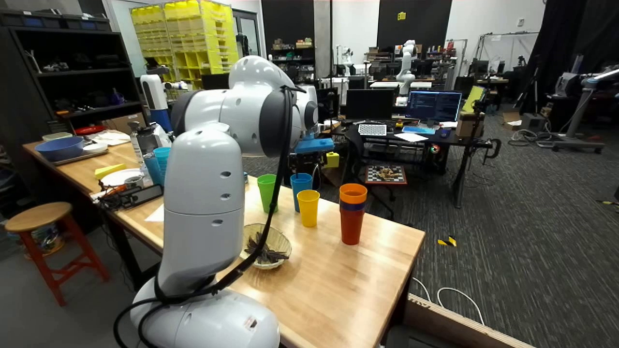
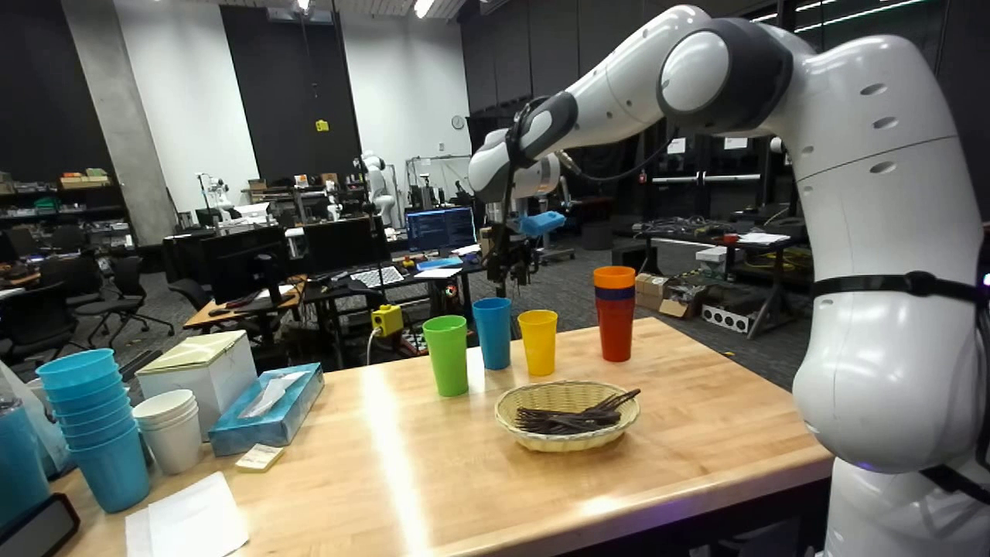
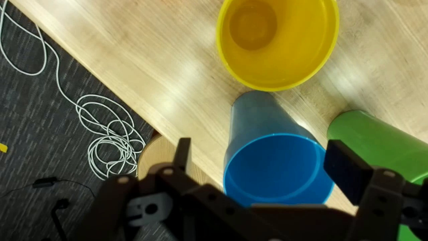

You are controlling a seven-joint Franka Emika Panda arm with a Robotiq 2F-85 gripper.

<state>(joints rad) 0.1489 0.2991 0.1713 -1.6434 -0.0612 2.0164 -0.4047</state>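
Closest in the wrist view, your gripper (image 3: 259,154) stands spread wide and grasps nothing, with the blue cup (image 3: 276,167) upright on the table (image 2: 309,480) below its jaws, near the yellow cup (image 3: 279,47) and the green cup (image 3: 378,144). This looks like the lining-up step over the blue cup; your next move probably calls for centring, since one jaw appears closer to its rim, contact unclear.

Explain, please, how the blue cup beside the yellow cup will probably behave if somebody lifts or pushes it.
The blue cup is probably light, since its rim looks thin and no contents show. It may tip if pushed near the top, being tall and narrower at the base. Its smooth side could be slightly slippery.
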